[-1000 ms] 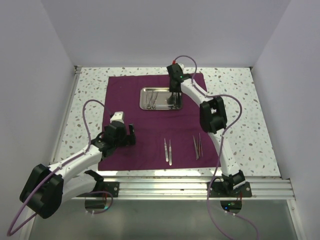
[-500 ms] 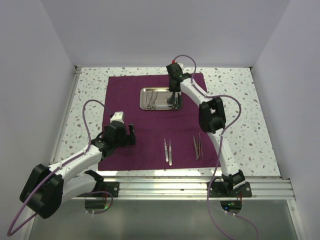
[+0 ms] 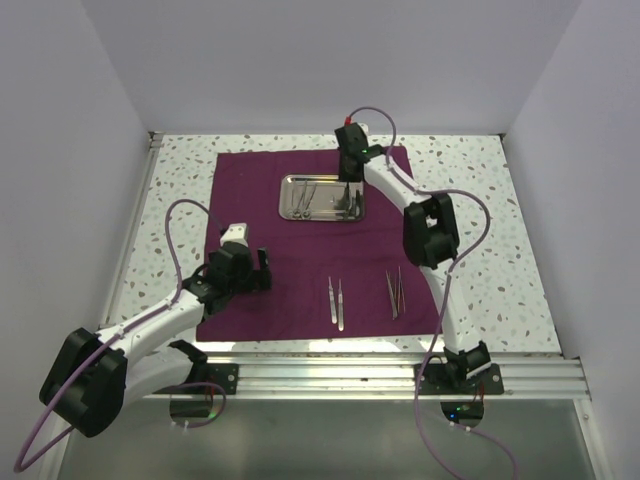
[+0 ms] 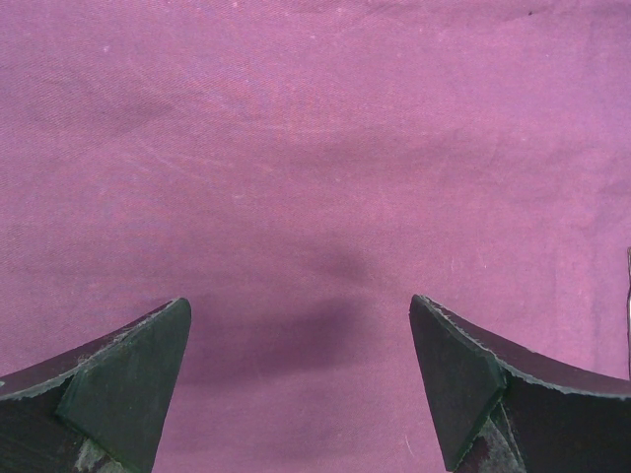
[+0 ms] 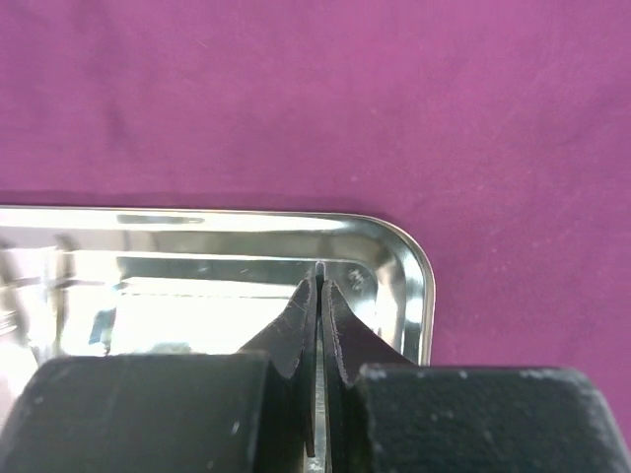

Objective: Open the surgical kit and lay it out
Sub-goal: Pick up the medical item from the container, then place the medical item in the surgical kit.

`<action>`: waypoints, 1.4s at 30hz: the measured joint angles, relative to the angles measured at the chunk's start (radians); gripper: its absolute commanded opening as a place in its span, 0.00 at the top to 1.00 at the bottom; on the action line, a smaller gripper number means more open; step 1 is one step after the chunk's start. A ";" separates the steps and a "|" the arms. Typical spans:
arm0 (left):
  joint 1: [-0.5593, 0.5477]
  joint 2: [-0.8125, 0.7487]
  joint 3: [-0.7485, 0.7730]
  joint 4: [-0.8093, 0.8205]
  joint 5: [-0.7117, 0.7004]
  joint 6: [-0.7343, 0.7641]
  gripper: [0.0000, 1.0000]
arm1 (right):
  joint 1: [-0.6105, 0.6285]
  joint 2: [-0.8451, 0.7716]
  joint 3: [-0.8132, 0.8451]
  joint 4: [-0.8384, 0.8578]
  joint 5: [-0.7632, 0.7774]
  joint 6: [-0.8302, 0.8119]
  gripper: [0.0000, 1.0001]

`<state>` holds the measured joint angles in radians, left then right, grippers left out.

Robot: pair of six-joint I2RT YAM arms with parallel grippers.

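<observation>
The surgical kit's purple cloth lies spread flat on the table. On its far part sits the steel tray, with ring-handled instruments inside. Two pairs of tweezers lie on the cloth's near part. My right gripper reaches down into the tray's right end. In the right wrist view it is shut on a thin silver instrument near the tray's corner. My left gripper hovers open low over bare cloth, its fingers wide apart with nothing between them.
The speckled tabletop surrounds the cloth, with white walls on three sides. An aluminium rail runs along the near edge by the arm bases. A sliver of silver metal shows at the right edge of the left wrist view.
My right gripper has closed inside the tray onto the thin silver instrument and its wrist has shifted slightly. The left arm has not moved.
</observation>
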<state>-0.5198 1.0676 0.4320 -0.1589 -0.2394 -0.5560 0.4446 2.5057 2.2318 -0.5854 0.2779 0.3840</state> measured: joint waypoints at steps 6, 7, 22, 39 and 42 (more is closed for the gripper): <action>0.000 0.000 0.000 0.000 -0.001 0.000 0.04 | 0.005 -0.100 -0.021 0.002 -0.012 0.001 1.00; 0.000 0.000 0.000 0.000 -0.001 0.000 0.04 | 0.007 -0.125 -0.039 0.008 -0.012 0.003 1.00; 0.000 -0.019 0.000 -0.003 -0.001 0.000 0.03 | 0.299 -0.800 -1.027 0.238 -0.005 0.181 1.00; -0.003 -0.031 0.022 -0.036 -0.051 -0.006 0.02 | 0.526 -0.946 -1.398 0.431 0.043 0.408 0.56; -0.010 -0.024 0.056 -0.061 -0.066 -0.011 0.01 | 0.525 -0.949 -1.410 0.460 0.046 0.401 0.23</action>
<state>-0.5301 1.0435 0.4881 -0.2195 -0.3050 -0.5667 0.9699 1.5566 0.8215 -0.1257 0.3237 0.7849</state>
